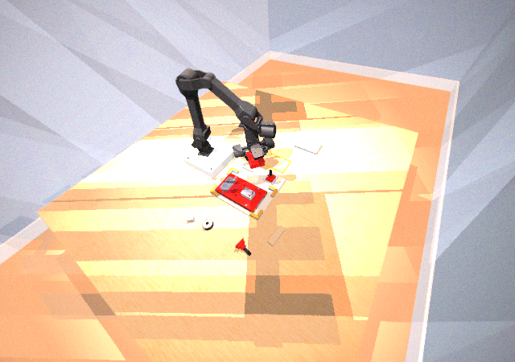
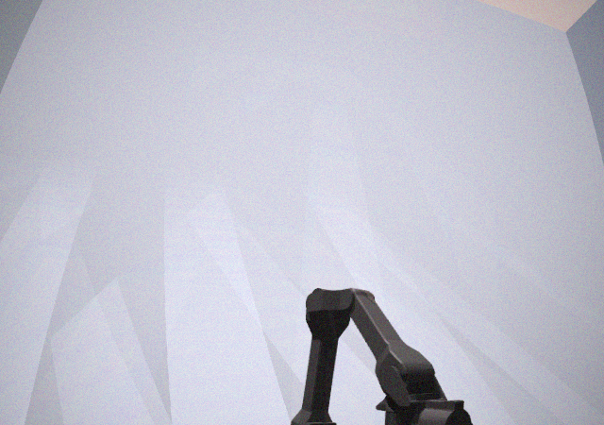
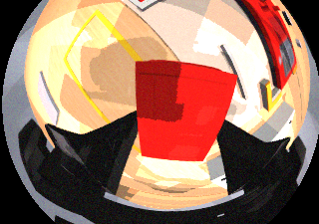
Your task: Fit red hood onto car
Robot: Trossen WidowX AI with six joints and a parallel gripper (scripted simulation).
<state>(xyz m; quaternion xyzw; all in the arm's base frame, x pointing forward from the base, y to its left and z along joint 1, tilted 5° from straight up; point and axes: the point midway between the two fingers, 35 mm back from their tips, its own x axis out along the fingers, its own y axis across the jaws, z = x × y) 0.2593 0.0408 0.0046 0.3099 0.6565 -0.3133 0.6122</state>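
The red hood [image 1: 255,161] [image 3: 184,114] is between the two black fingers of my gripper [image 1: 250,154] [image 3: 179,118], which is shut on it. Its flat red roof faces the wrist camera; its corner holes are not visible. Whether it touches the table is hard to tell. The red chassis [image 1: 232,190] [image 3: 283,45] sits in the jig, whose yellow corner [image 1: 256,215] [image 3: 269,99] shows beside it. The grey engine block [image 1: 248,193] is on the deck. The pegs are too small to make out clearly. The exterior view shows only the upper arm.
A red piece with a black post [image 1: 270,178] stands beside the chassis. A yellow outline [image 3: 97,13] lies by the hood, and a pale slab [image 1: 308,147] [image 3: 48,97] beyond. A wheel [image 1: 207,224], a red-and-black piece [image 1: 241,244] and a tan block [image 1: 275,236] lie nearer the camera.
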